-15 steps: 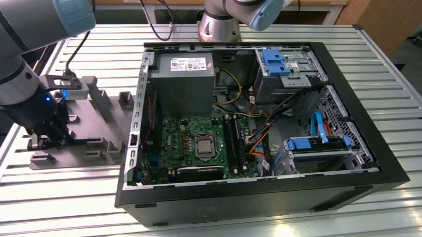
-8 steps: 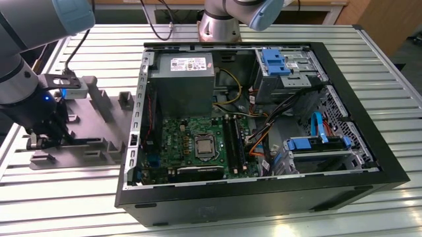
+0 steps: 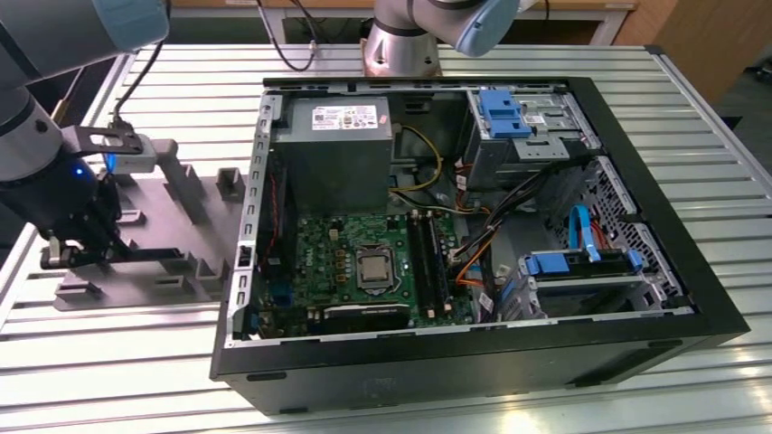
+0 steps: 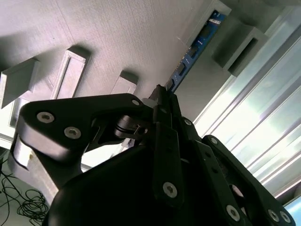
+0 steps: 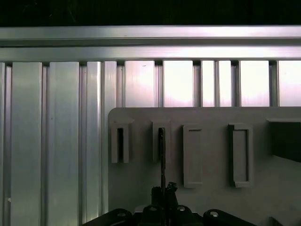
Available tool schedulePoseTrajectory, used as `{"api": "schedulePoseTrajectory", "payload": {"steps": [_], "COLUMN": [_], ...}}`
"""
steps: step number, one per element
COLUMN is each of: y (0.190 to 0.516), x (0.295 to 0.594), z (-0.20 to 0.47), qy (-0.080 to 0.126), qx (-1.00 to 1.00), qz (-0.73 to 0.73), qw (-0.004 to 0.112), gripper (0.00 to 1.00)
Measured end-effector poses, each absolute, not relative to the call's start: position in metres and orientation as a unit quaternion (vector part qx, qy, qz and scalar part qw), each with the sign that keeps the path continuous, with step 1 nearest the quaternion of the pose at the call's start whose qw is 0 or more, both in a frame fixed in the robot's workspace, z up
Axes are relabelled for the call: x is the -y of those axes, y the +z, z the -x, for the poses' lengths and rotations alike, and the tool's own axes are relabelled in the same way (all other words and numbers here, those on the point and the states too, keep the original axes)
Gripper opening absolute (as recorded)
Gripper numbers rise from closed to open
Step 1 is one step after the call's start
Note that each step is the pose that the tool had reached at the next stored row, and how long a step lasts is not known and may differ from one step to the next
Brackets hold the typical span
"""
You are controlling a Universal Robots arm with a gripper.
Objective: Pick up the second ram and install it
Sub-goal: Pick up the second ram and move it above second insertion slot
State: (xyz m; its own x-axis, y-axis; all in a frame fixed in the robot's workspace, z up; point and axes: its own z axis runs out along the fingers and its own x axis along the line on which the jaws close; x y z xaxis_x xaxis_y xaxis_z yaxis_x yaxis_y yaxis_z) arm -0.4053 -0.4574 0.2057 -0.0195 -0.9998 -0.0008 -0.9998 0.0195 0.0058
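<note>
The second ram [image 4: 197,47] is a thin blue stick with black chips, standing on edge in a slot of the grey holder plate [image 4: 117,33]. In the first wrist view the ram [image 5: 161,155] appears edge-on as a thin dark line running from a raised slot block to the fingertips. My gripper [image 4: 162,94] is shut on one end of the stick, its black fingers [image 5: 169,188] pressed together around it. In the exterior view the gripper [image 3: 75,253] sits low over the holder plate [image 3: 157,271], at that view's left, beside the open computer case.
The open black computer case [image 3: 483,362] lies at centre, with the green motherboard [image 3: 325,262] and long black memory slots [image 3: 428,262] inside. Raised grey blocks [image 3: 181,181] stand on the holder plate. A ribbed aluminium table [image 5: 56,141] surrounds everything.
</note>
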Motion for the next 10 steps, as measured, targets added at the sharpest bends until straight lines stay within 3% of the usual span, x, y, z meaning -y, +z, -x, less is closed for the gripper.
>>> {"api": "schedulePoseTrajectory", "payload": {"steps": [10], "y": [0.218], "x": [0.457], "z": [0.405], "qy": [-0.002], "qx": [0.714], "qz": [-0.7], "qw": [0.002], "gripper": [0.14]}}
